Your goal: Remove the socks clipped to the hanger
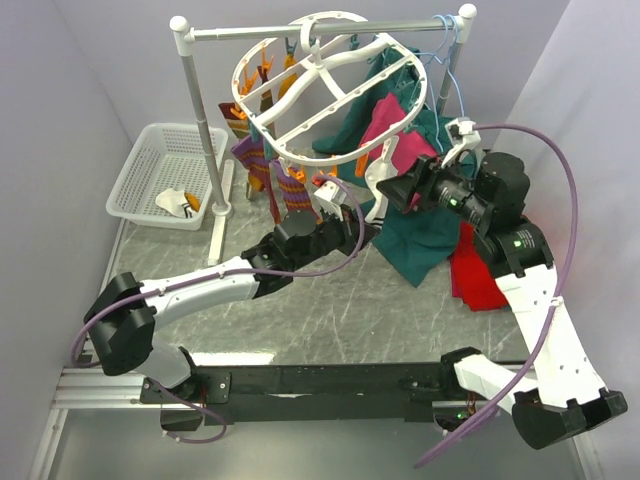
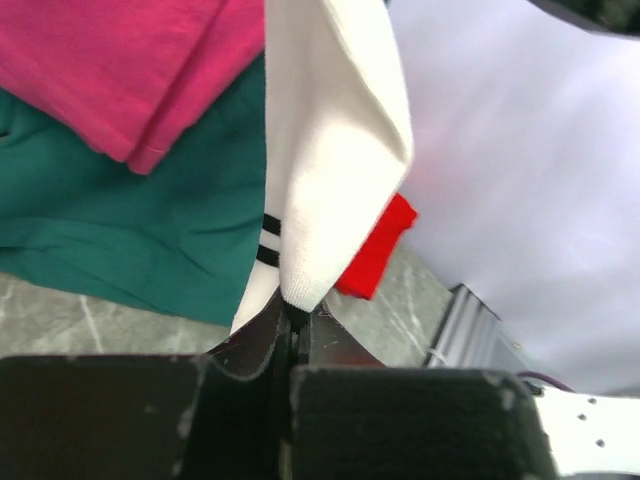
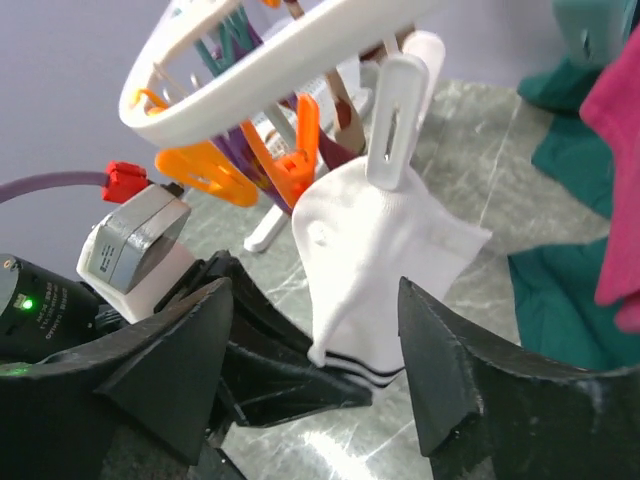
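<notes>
- White sock (image 3: 370, 240) with 2 black stripes hangs from 1 white clip (image 3: 395, 130) on the rim of the hanger (image 3: 250, 65), on the side nearest the arms.
- Left end effector (image 2: 293, 318) is pressed together on the sock's lower edge, pinching the fabric.
- Right end effector (image 3: 315, 285) is spread wide, with 1 finger on either side of the sock and neither touching it (it holds nothing).
- Step in hand, as I judge it: pulling this sock free of its clip. The next move likely calls for a steady downward tug by the left arm. The hanger only hangs by its hook from the rack pole (image 1: 300, 30), so it may tilt and need steadying.
- Counted: 1 hanger, 1 white sock in the grasp, and at least 3 striped socks (image 1: 295, 190) clipped along the hanger's left side (overlap hides an exact count). Also 1 white basket (image 1: 165, 128) on the bench (image 1: 330, 320) with 1 small pale item inside, and 2 arms.
</notes>
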